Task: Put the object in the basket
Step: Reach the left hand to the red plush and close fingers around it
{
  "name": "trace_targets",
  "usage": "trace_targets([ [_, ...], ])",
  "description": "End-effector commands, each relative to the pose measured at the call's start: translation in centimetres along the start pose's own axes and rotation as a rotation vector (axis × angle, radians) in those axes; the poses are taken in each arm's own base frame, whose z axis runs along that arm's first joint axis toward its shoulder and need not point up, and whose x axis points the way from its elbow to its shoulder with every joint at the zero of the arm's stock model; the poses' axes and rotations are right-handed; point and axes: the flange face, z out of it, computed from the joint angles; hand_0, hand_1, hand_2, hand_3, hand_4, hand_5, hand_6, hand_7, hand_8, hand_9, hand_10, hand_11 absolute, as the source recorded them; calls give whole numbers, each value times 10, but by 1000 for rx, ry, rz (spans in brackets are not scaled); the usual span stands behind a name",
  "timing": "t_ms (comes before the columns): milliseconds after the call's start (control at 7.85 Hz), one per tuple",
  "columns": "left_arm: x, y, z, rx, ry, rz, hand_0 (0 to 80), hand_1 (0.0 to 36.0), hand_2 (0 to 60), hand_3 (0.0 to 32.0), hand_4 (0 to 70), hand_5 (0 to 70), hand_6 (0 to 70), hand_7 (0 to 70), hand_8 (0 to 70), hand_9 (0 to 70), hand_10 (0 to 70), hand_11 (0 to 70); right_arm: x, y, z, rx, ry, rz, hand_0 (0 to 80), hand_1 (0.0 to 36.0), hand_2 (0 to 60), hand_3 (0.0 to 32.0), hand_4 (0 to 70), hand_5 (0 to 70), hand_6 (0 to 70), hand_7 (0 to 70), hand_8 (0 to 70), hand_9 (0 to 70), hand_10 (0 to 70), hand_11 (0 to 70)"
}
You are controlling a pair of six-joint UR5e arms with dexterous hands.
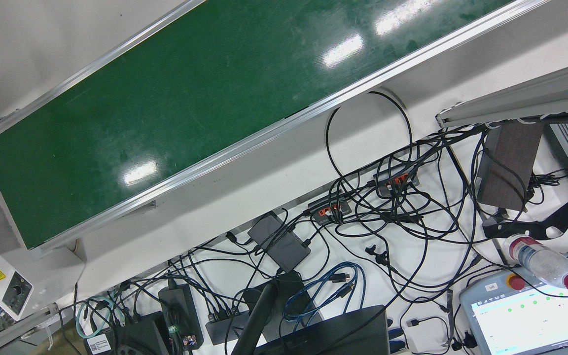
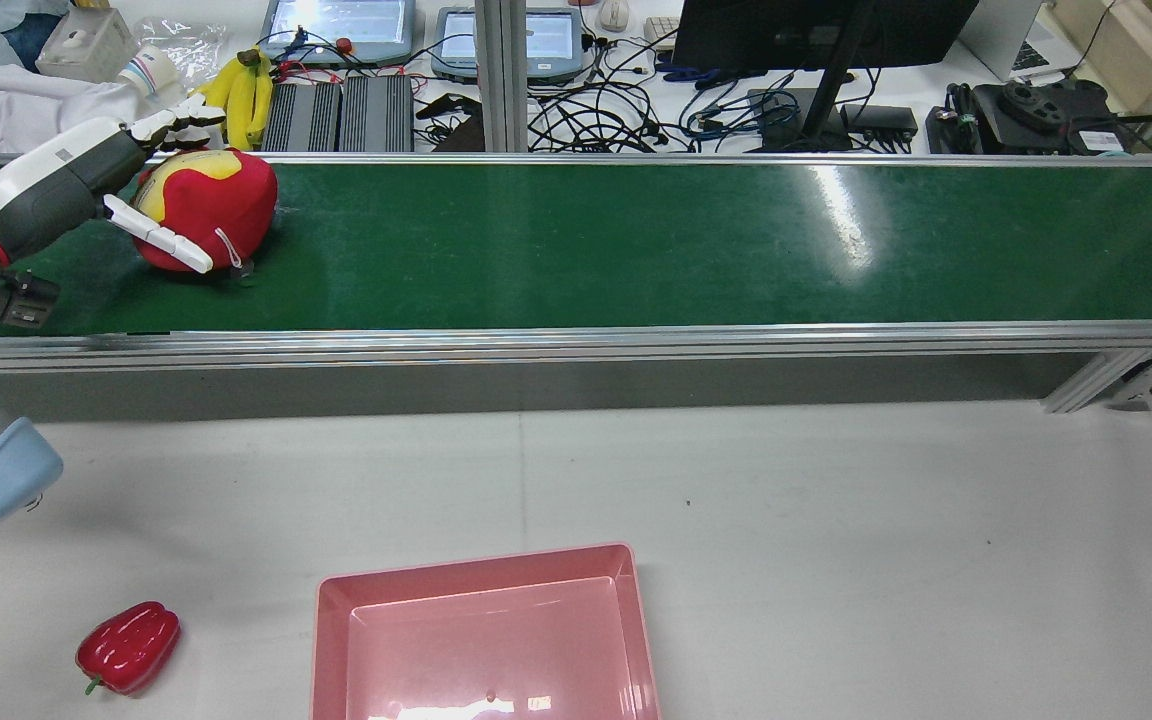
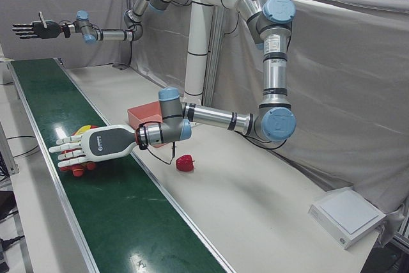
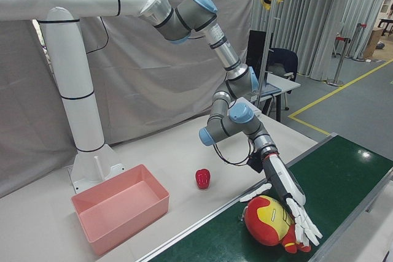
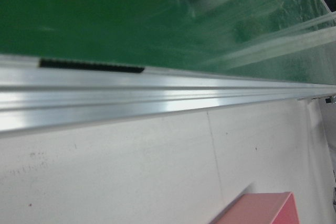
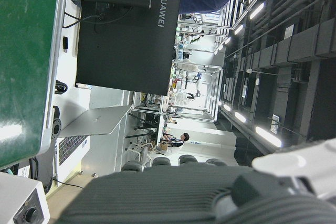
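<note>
Belt: green conveyor surface (image 5: 105, 14) fills the upper part, blurred toward the upper right.
Rail: aluminium edge rail (image 5: 157, 98) runs across the middle, with a black slot (image 5: 90, 65) along its upper edge.
Desk: pale desk (image 5: 115, 171) lies below the rail.
Basket: pink basket corner (image 5: 262, 209) shows at the bottom right edge.

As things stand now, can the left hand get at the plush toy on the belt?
Probably yes. The left hand is already over the plush toy, its fingers spread on both sides, and nothing else lies on the belt near it.
</note>
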Motion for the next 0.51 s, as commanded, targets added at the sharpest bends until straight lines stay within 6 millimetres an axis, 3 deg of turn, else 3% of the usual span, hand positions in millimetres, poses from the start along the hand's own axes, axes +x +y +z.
trace_targets([
  [0, -3, -2, 1, 5, -6, 3, 590, 218, 8, 0, 119, 320, 46, 64, 152, 231, 0, 4, -1, 0, 0, 0, -1, 0, 0, 0, 0, 0, 0, 0, 0, 0, 0, 0, 0, 0],
  [127, -3, -2, 0, 9, -10, 24, 586, 226, 140, 0, 257, 651, 94, 174, 257, 385, 81, 135, -1, 0, 0, 0, -1, 0, 0, 0, 0, 0, 0, 0, 0, 0, 0, 0, 0, 0],
  [255, -3, -4, -1, 18, -18, 40, 546, 221, 318, 0, 368, 700, 131, 264, 331, 483, 179, 273, -1, 0, 0, 0, -1, 0, 0, 0, 0, 0, 0, 0, 0, 0, 0, 0, 0, 0],
  [382, 3, -3, -2, 16, -12, 31, 518, 223, 456, 0, 380, 700, 155, 334, 372, 538, 246, 367, -1, 0, 0, 0, -1, 0, 0, 0, 0, 0, 0, 0, 0, 0, 0, 0, 0, 0],
])
